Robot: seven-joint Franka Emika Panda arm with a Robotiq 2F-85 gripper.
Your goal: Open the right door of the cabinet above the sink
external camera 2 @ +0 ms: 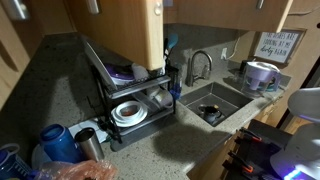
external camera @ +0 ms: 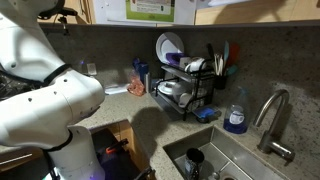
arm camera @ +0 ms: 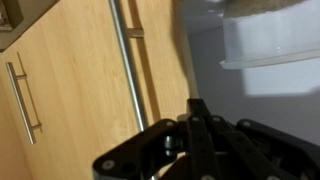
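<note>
Wrist view, cabinet (arm camera: pixel 70 80) handle (arm camera: pixel 128 60) just beside gripper (arm camera: pixel 200 125) (jaws seemingly pressed together)

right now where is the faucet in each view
In an exterior view: faucet at far right, right of the dish rack.
In an exterior view: faucet just right of centre, beside the sink.
Wrist view: not in it; only cabinet door and bar handle.
Shared landmark: the black dish rack, in both exterior views.
</note>
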